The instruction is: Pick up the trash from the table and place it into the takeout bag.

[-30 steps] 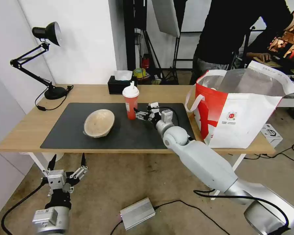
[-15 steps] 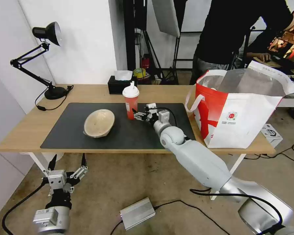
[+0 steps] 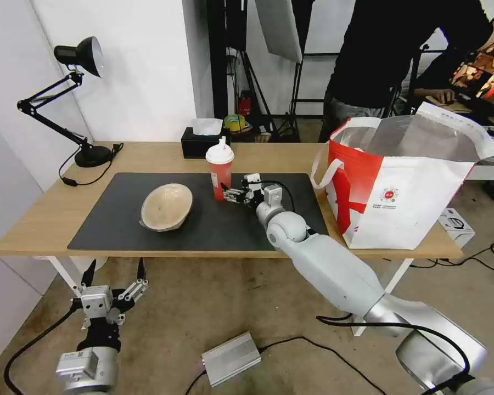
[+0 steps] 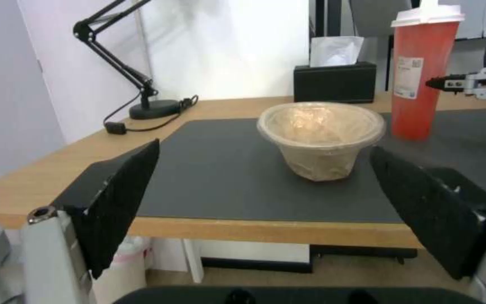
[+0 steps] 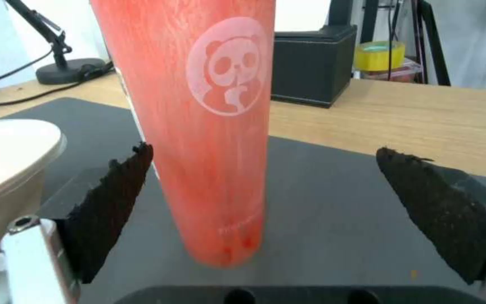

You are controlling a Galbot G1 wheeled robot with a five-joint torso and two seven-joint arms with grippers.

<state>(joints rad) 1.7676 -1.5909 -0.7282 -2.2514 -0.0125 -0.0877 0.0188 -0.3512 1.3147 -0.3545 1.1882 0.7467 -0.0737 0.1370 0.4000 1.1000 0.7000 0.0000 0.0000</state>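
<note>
A red drink cup with a white lid stands upright on the dark mat of the table. My right gripper is open at the cup's lower half. In the right wrist view the cup stands between the fingers, close to one pad and apart from the other. A beige bowl sits left of the cup. The takeout bag stands open at the table's right end. My left gripper is held open in front of the table's front edge, facing the bowl.
A black tissue box sits behind the cup at the table's far edge. A black desk lamp stands at the far left corner with its cable on the wood. A metal box and cables lie on the floor.
My right gripper has slid left along the mat towards the red cup, which now stands between its open fingers. The left arm, bowl and bag have not moved.
</note>
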